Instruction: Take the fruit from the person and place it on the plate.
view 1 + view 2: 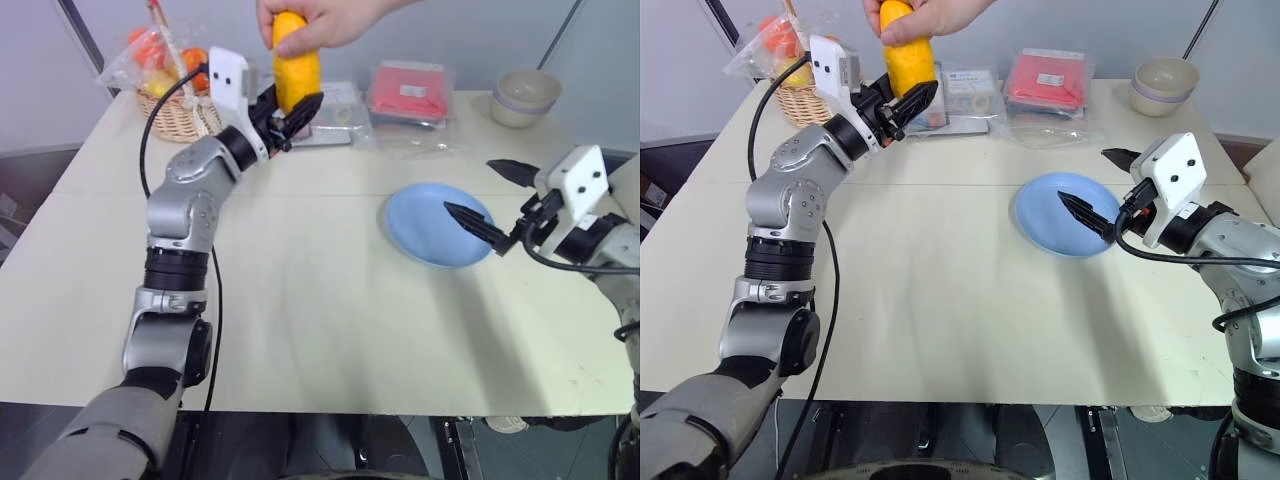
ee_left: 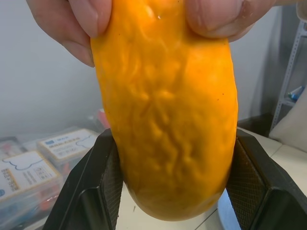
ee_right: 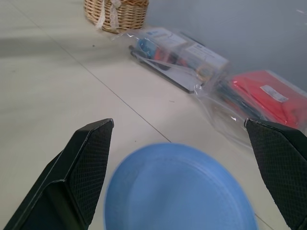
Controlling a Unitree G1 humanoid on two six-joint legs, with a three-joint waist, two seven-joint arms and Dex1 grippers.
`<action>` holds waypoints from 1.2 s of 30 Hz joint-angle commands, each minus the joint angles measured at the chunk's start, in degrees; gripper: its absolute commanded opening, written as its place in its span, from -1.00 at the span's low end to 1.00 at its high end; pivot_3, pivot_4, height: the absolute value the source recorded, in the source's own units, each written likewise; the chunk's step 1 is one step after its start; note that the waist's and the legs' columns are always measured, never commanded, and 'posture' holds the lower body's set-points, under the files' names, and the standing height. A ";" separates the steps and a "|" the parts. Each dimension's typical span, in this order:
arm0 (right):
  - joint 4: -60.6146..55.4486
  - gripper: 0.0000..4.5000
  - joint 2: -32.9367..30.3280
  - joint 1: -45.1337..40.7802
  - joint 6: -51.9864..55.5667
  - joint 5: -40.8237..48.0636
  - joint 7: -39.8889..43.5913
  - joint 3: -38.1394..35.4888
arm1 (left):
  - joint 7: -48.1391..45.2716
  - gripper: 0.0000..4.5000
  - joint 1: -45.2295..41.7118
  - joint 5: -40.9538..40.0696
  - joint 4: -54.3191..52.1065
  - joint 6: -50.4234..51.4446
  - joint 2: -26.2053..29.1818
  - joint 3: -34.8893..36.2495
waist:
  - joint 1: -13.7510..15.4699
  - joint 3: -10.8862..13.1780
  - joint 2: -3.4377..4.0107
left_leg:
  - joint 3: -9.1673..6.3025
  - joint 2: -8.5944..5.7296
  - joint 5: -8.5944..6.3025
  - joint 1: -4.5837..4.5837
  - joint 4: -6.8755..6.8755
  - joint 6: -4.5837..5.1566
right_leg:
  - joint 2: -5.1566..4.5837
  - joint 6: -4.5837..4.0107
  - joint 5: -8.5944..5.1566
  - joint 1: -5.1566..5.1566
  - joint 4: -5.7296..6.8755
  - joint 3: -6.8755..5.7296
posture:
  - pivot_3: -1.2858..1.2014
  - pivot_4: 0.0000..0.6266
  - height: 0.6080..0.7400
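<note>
A person's hand (image 1: 322, 22) holds the top of the yellow-orange fruit (image 1: 296, 72) upright above the table's far side. My left gripper (image 1: 291, 116) is shut on the fruit's lower end. In the left wrist view its two black fingers (image 2: 98, 184) press both sides of the fruit (image 2: 168, 120). The light-blue plate (image 1: 425, 235) lies on the table at the right of centre. Well above the table, by the plate's right side, my right gripper (image 1: 473, 188) stands open with nothing in it. The plate (image 3: 177, 191) lies between its spread fingers in the right wrist view.
A wicker basket (image 1: 172, 112) of wrapped red-orange fruits stands at the far left. Clear packets (image 1: 338, 112) and a red packet (image 1: 408, 92) lie along the far edge. A cream bowl (image 1: 525, 96) sits at the far right.
</note>
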 commanded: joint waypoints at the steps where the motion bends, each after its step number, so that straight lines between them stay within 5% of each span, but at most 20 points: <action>1: -2.11 1.00 -0.22 -0.44 -0.30 0.24 -0.55 -1.69 | -0.84 0.03 -1.65 -0.07 -0.96 0.12 0.10 0.06 | 0.00 0.00 0.00 | 0.00 0.00 0.00 0.00 0.00 0.00 | 0.00 0.00 0.00 0.00 0.00 0.00 | 0.03 -0.52 1.00; 10: -1.27 1.00 -3.53 1.36 0.15 0.60 2.27 -4.82 | -14.63 0.03 -5.03 4.49 9.41 1.38 2.40 -8.63 | 0.07 0.01 -0.02 | 0.01 -0.05 -0.01 -0.01 -0.01 0.01 | 0.01 0.00 0.00 0.00 0.00 -0.02 | 0.03 -0.52 1.00; 20: -4.10 1.00 -8.64 15.96 1.21 -7.43 3.17 -10.07 | -27.70 0.03 -19.20 13.69 37.71 -12.90 -6.83 -15.11 | 0.10 0.08 -0.14 | 0.04 -0.17 -0.22 -0.07 0.07 0.39 | -0.01 0.11 0.00 0.06 -0.08 -0.07 | 0.03 -0.52 1.00; 25: -9.50 1.00 -5.09 20.82 3.52 -4.31 3.39 -15.26 | -33.25 0.03 -24.71 17.43 49.39 -18.49 -10.06 -15.84 | -0.27 0.10 -0.15 | 0.16 -0.12 -0.23 -0.02 0.05 0.43 | 0.06 0.13 -0.01 0.00 -0.02 0.01 | 0.03 -0.52 1.00; 36: -21.51 1.00 1.11 25.72 10.68 1.17 -0.56 -22.55 | -28.15 0.03 -29.62 24.22 61.37 -22.65 -19.80 -14.29 | 0.10 0.14 -0.21 | 0.12 -0.14 -0.31 -0.04 0.13 0.56 | -0.04 0.27 -0.06 0.09 -0.03 0.00 | 0.03 -0.52 1.00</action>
